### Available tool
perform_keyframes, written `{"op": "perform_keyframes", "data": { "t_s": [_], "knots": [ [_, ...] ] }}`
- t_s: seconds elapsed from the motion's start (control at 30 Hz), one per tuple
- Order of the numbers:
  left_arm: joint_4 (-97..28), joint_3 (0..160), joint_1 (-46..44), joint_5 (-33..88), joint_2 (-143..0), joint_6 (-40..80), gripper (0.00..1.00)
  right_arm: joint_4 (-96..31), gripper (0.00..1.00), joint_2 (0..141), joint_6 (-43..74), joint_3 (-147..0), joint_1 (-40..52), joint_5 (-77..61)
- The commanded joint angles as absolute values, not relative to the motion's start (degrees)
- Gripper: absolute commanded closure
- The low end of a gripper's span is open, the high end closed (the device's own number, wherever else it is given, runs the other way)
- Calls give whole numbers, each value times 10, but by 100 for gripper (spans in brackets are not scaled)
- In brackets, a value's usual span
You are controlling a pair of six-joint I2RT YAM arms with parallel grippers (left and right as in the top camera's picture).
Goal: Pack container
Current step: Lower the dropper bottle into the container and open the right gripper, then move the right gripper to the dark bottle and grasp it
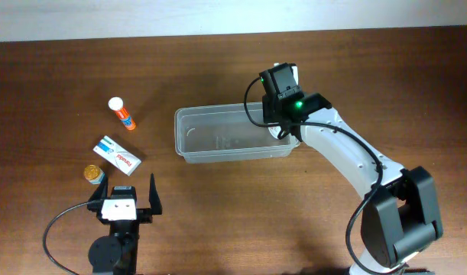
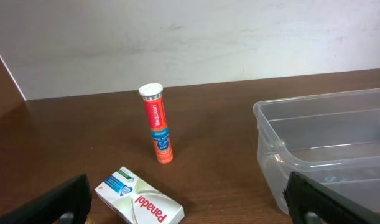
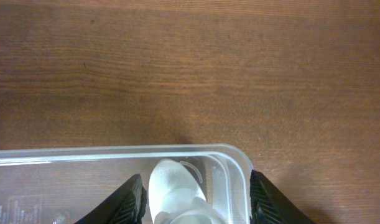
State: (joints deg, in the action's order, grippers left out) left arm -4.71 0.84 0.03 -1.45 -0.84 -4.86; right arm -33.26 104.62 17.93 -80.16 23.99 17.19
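The container is a clear rectangular tub lying mid-table; its left end shows in the left wrist view and its right corner in the right wrist view. My right gripper hangs over the tub's right end. Between its black fingers sits a small whitish translucent bottle, and the right gripper is part open, well above the tub's floor. My left gripper stands wide open near the front left edge with nothing between its fingers.
Left of the tub lie an orange tube with a white cap, a white Panadol box and a small gold-lidded jar. The box lies just ahead of the left gripper. A pale wall backs the table.
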Motion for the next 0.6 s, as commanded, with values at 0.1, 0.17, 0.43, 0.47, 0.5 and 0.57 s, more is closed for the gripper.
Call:
{"op": "perform_keyframes", "data": {
  "t_s": [0.1, 0.17, 0.43, 0.47, 0.5, 0.57],
  "knots": [
    [-48, 5, 3, -8, -4, -48, 0, -412, 49, 1018, 167, -895, 239, 185],
    [-48, 5, 3, -8, -4, -48, 0, -457, 48, 1015, 167, -935, 238, 187],
    [-48, 5, 3, -8, -4, -48, 0, -646, 41, 1012, 168, -1086, 213, 182],
    [-48, 5, 3, -8, -4, -48, 0, -682, 39, 1012, 169, -1107, 204, 177],
    [-48, 5, 3, -8, -4, -48, 0, -701, 38, 1012, 170, -1116, 198, 172],
    [-48, 5, 3, -8, -4, -48, 0, -743, 36, 1011, 177, -1131, 175, 159]
  ]
}}
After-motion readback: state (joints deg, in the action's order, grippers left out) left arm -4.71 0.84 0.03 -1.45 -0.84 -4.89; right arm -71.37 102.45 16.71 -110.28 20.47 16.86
